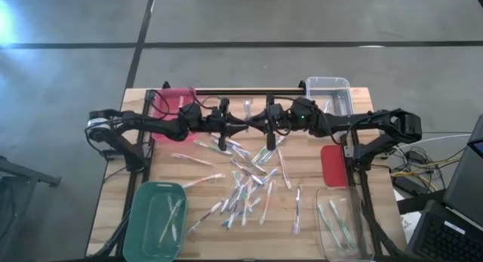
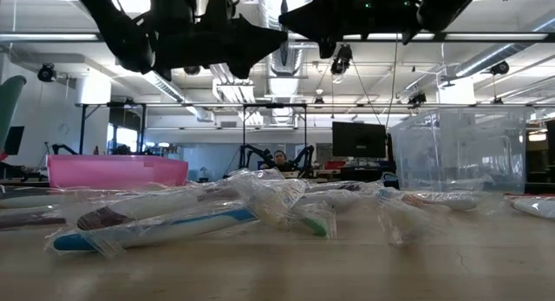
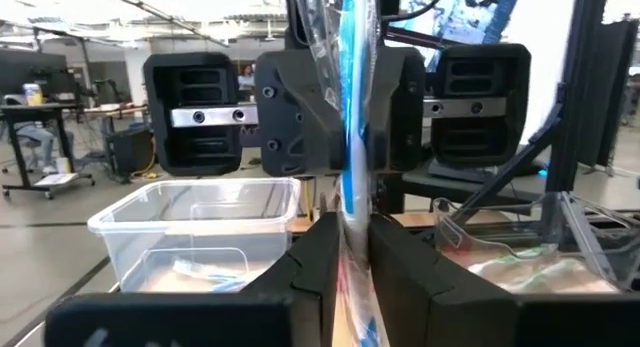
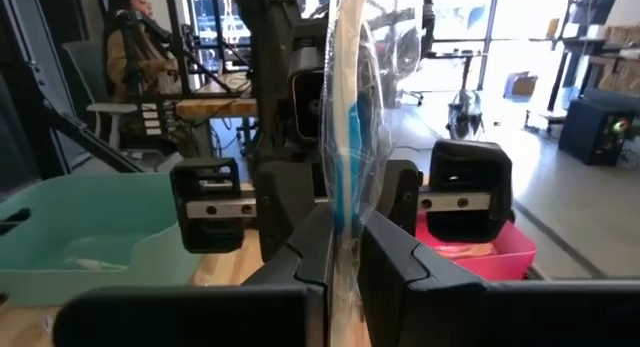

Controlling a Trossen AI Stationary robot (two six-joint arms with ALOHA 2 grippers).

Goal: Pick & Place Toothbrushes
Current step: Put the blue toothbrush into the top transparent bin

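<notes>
Both grippers, left (image 1: 240,127) and right (image 1: 255,127), pinch one wrapped blue toothbrush (image 3: 352,137) mid-handover above the pile, so I judge the left must release next.

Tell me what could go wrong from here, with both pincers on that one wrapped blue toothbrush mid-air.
1. Both the left pincer and right pincer pinch the same wrapped blue toothbrush; if they pull apart, the wrapper may tear.
2. Each grip looks to be partly on loose clear film, so it could slip and drop onto the toothbrush pile.
3. The pincers face each other closely above the table; a misjudged move might make them collide.
</notes>
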